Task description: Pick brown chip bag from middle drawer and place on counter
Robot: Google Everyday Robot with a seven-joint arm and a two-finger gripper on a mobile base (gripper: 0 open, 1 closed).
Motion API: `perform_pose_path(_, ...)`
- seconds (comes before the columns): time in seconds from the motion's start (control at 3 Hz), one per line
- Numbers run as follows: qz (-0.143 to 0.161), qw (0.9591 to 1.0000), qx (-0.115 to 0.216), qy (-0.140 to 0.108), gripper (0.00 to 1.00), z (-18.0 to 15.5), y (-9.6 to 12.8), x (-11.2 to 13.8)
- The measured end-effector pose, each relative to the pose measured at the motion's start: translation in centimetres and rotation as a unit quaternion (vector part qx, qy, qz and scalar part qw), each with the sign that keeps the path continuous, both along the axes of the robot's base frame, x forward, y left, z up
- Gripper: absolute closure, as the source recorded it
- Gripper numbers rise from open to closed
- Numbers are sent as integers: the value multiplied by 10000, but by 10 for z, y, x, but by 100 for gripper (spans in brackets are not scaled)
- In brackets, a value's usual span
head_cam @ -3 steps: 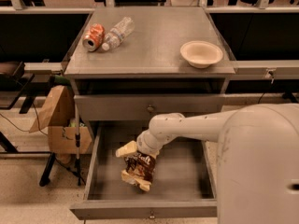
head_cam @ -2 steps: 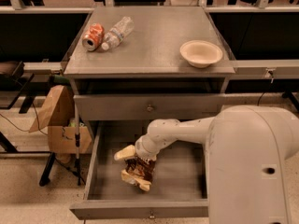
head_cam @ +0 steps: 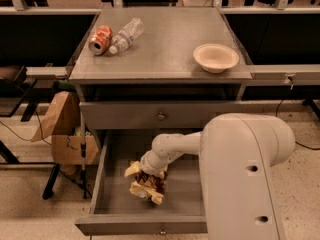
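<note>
Speckled floor; flat grey metal counter (head_cam: pixel 160 54) at far side. Near, wide grey metal middle drawer (head_cam: pixel 127 226) open, with crinkled dark brown chip bag, tan at its ends (head_cam: pixel 148 188), on its floor, left of centre. Pick step in hand: gripper (head_cam: pixel 150 172) down on bag's far end, touching; still mostly open, closing. Next, probably: firm hold, then lift clear of drawer walls.

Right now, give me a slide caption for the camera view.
Gripper at the brown chip bag inside the open middle drawer, below the counter.
</note>
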State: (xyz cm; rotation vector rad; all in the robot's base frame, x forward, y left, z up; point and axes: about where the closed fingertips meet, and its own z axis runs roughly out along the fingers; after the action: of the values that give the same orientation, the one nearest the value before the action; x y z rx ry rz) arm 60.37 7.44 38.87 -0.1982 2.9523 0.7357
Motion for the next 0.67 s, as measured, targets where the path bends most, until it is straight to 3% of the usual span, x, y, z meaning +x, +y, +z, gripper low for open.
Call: perform_pose_path(0.67,-32,10000,-2,17,70,5,1,0)
